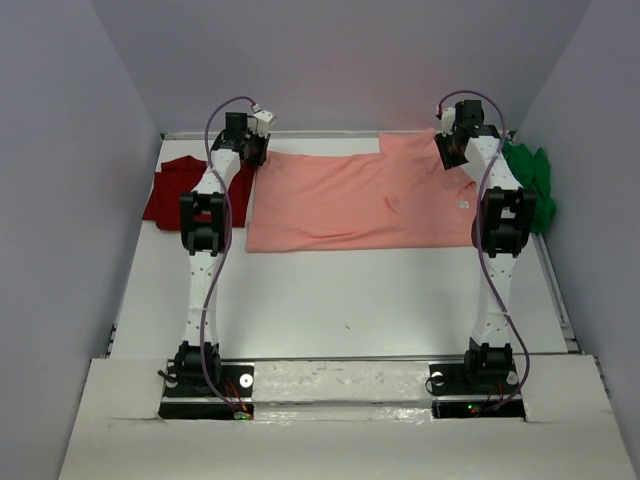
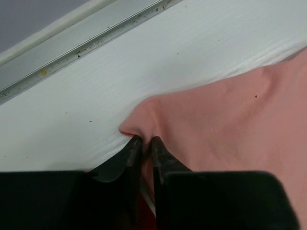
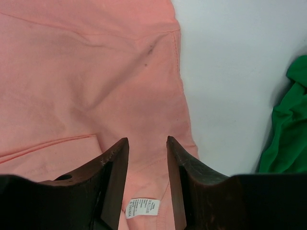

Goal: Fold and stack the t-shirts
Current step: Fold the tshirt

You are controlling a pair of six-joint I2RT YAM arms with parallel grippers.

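Here, the salmon-pink t-shirt [image 1: 350, 200] lies spread across the far half of the white table [image 1: 350, 300], its near hem slightly rumpled. At its far left corner the left gripper [image 2: 144, 140] has its jaws almost together, pinching a nub of pink cloth. At its far right corner the right gripper [image 3: 147, 141] hovers with jaws parted, holding nothing, above a small label [image 3: 142, 207]. With only one corner caught, a pull now would likely drag the shirt askew. The dark red t-shirt [image 1: 170, 190] lies bunched to its left, the green t-shirt [image 1: 530, 180] to its right. Plain grey walls [image 1: 340, 60] close in behind.
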